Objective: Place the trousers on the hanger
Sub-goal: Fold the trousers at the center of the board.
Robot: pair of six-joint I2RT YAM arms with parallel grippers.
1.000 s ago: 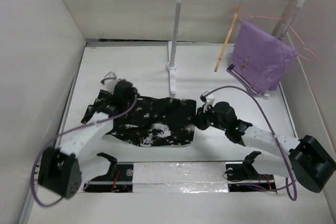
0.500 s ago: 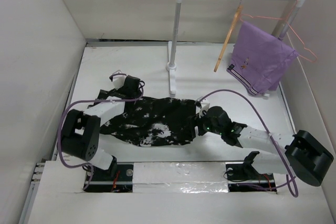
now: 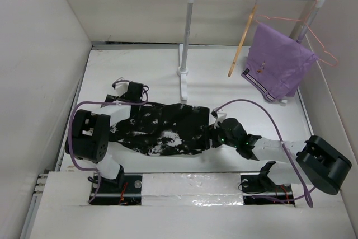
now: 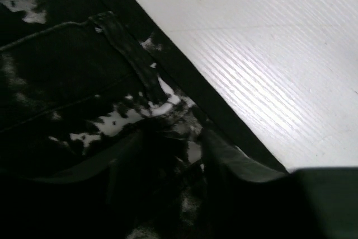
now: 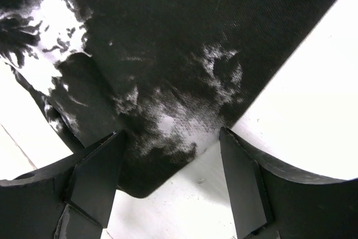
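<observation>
**A:** Count it off for me. What's on the bench point(image 3: 246, 90)?

**B:** One pair of trousers point(image 3: 162, 130), black with white blotches, spread flat across the middle, running left to right. One white rack point(image 3: 190, 32) stands behind them. On its rail hangs one wooden hanger point(image 3: 241, 43), tilted, well apart from the trousers. Beside it is one purple cloth point(image 3: 277, 62), draped from pink wire hangers point(image 3: 321, 46). I can't tell how many wires there are.

**A:** And two arms down low?

**B:** Two. The right claw point(image 5: 170, 144) is at the right end of the trousers with its fingers point(image 5: 95, 177) spread wide. A rounded corner of the cloth lies between them on the bench, and nothing is pinched.

**A:** The left one?

**B:** The left claw point(image 3: 133, 90) sits on the far left end of the trousers. Its wrist view is right up against the fabric, showing a belt loop, a hem edge and white bench beyond. It's dark at the bottom, but that claw is still partly open, not pinching.
</observation>
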